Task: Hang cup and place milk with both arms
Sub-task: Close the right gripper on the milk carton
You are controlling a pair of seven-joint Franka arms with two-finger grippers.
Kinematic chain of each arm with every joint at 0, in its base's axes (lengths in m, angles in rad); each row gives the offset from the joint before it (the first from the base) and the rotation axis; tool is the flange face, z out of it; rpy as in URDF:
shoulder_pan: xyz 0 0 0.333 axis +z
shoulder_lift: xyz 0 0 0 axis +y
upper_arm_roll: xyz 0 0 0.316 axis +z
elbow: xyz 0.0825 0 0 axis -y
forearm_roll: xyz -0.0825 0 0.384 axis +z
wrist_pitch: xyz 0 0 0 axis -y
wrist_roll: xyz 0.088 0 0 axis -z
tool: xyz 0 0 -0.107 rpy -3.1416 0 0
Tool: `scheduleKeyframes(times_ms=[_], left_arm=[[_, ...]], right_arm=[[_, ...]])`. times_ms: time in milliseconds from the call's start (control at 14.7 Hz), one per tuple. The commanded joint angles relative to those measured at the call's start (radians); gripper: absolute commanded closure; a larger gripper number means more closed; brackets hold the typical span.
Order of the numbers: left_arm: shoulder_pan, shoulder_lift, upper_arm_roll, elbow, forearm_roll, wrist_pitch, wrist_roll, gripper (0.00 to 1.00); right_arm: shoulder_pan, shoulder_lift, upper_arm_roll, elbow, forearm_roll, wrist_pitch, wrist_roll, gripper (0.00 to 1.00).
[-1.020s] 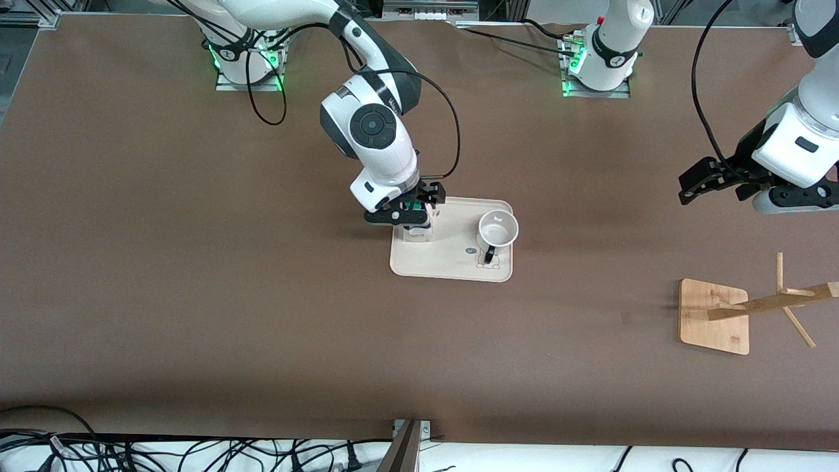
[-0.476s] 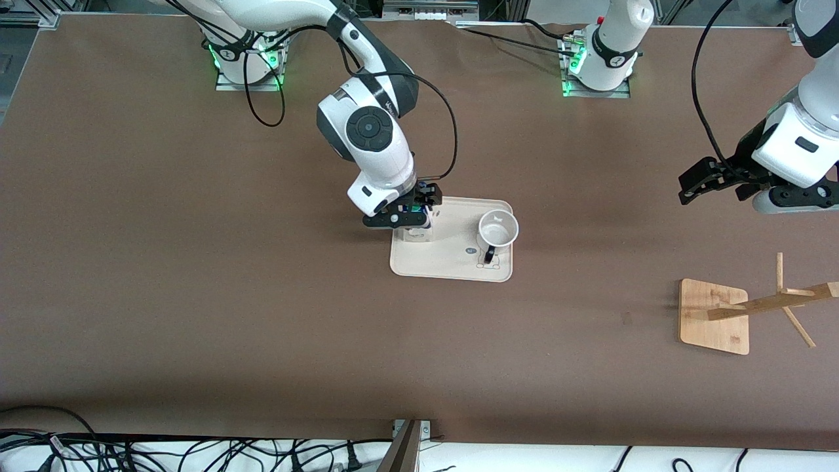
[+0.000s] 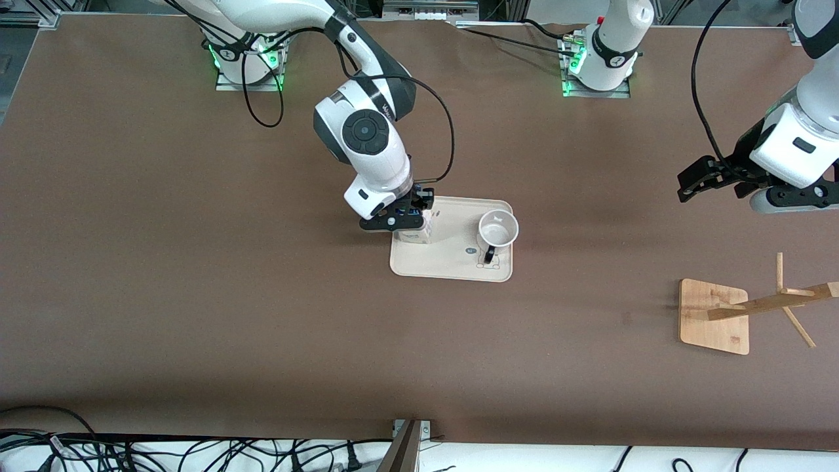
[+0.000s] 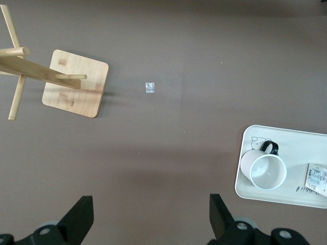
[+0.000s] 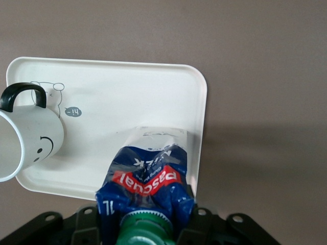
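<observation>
The milk (image 3: 417, 231), a dark blue gable-top carton with a green cap and white lower body, stands between the closing fingers of my right gripper (image 3: 401, 217) on the corner of the cream tray (image 3: 452, 272) toward the right arm's end. The right wrist view shows the fingers (image 5: 203, 220) on both sides of the carton (image 5: 148, 176). The cup (image 3: 498, 229), white with a black handle, stands upright on the tray's other end; its smiley face shows in the right wrist view (image 5: 30, 145). My left gripper (image 3: 688, 185) waits open and empty, high over bare table, jaws wide apart (image 4: 152, 217).
A wooden mug rack with a square base (image 3: 714, 318) and slanting pegs stands toward the left arm's end, nearer the front camera than the tray; it also shows in the left wrist view (image 4: 74, 84). A small scrap (image 4: 149, 87) lies on the brown table.
My right gripper has shifted a little toward the right arm's end around the standing milk. The cup, tray and left arm have hardly moved.
</observation>
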Motion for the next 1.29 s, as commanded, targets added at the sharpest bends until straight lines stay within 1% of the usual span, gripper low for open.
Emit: scheduleKeyframes(times_ms=[0, 204, 340, 680, 816, 884, 1020, 1224], left_arm=[[0.008, 0.006, -0.004, 0.018, -0.005, -0.033, -0.002, 0.0], [0.006, 0.015, -0.004, 0.016, -0.011, -0.028, 0.014, 0.0], [-0.002, 0.017, -0.004, 0.019, -0.011, -0.022, 0.015, 0.0], [-0.037, 0.028, -0.005, 0.025, -0.002, 0.003, 0.01, 0.0], [-0.038, 0.031, -0.007, 0.024, 0.004, 0.016, 0.002, 0.0], [-0.038, 0.037, -0.007, 0.024, 0.004, 0.027, 0.004, 0.0], [-0.038, 0.049, -0.007, 0.024, 0.005, 0.04, 0.007, 0.0], [-0.034, 0.066, -0.004, 0.024, -0.005, 0.058, 0.013, 0.0]], right_arm=[[-0.007, 0.011, 0.007, 0.015, 0.0, 0.002, 0.004, 0.55], [-0.004, 0.011, 0.007, 0.015, 0.002, 0.004, 0.01, 0.57], [-0.003, 0.011, 0.007, 0.016, -0.001, 0.005, 0.079, 0.58], [0.014, 0.0, 0.009, 0.018, -0.008, 0.019, 0.085, 0.58], [0.042, -0.029, 0.006, 0.018, -0.015, 0.011, 0.093, 0.59], [0.045, -0.043, 0.007, 0.018, -0.035, 0.008, 0.091, 0.59], [0.045, -0.069, 0.006, 0.018, -0.047, -0.015, 0.09, 0.59], [0.042, -0.119, -0.019, 0.018, -0.063, -0.038, 0.078, 0.59]])
